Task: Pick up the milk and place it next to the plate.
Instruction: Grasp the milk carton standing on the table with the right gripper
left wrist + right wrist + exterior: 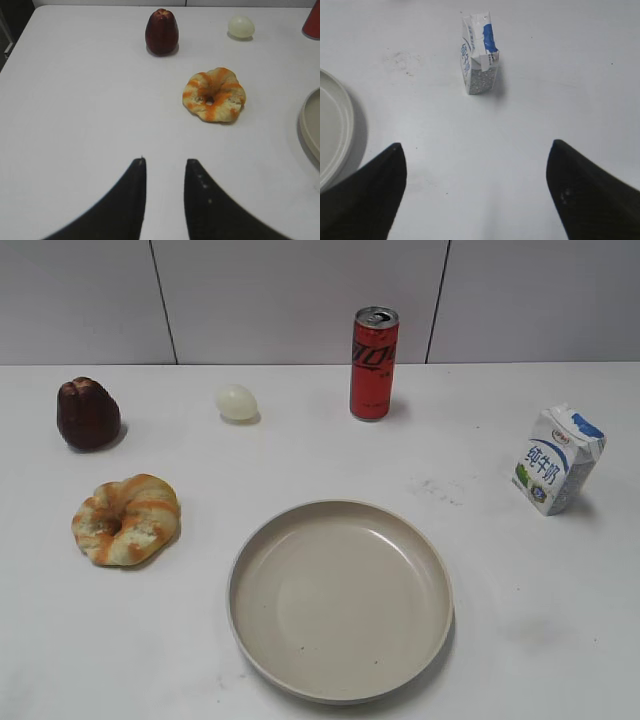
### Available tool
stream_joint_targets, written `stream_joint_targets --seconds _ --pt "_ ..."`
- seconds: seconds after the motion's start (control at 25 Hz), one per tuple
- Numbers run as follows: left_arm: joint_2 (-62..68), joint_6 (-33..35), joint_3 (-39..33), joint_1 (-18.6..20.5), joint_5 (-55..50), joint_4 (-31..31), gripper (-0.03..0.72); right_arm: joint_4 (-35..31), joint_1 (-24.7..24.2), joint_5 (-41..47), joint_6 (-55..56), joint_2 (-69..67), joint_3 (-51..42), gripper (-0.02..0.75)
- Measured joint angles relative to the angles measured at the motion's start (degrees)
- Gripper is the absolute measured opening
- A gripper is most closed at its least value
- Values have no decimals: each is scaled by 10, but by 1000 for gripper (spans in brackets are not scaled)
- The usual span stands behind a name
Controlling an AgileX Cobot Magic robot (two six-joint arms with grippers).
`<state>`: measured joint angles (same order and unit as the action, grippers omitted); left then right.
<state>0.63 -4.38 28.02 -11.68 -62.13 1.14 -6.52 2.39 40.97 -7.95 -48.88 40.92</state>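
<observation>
The milk (560,459) is a small white carton with a blue top patch, standing upright at the right of the table. It also shows in the right wrist view (479,53), ahead of my right gripper (476,150), which is wide open, empty and well short of it. The plate (340,597) is a large beige dish at the front centre; its rim shows in the right wrist view (340,130) and in the left wrist view (309,125). My left gripper (165,162) is open a little and empty over bare table. Neither gripper shows in the exterior view.
A tall red can (373,363) stands at the back centre. A pale egg (236,401), a dark brown fruit-shaped piece (88,413) and a glazed ring bread (126,519) lie on the left. A scuff mark (440,488) lies between plate and milk.
</observation>
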Motion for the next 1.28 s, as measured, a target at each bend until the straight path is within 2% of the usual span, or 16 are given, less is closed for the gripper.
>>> stream_joint_targets --seconds 0.16,0.4,0.68,1.28 --pt "0 0 0 0 0 0 209 25 0 9 -6 -165 99 670" --pt "0 0 0 0 0 0 209 26 0 77 -40 -385 278 667" --pt "0 0 0 0 0 0 209 1 0 151 -81 -554 432 650" --pt "0 0 0 0 0 0 209 -4 0 172 -96 -675 458 603"
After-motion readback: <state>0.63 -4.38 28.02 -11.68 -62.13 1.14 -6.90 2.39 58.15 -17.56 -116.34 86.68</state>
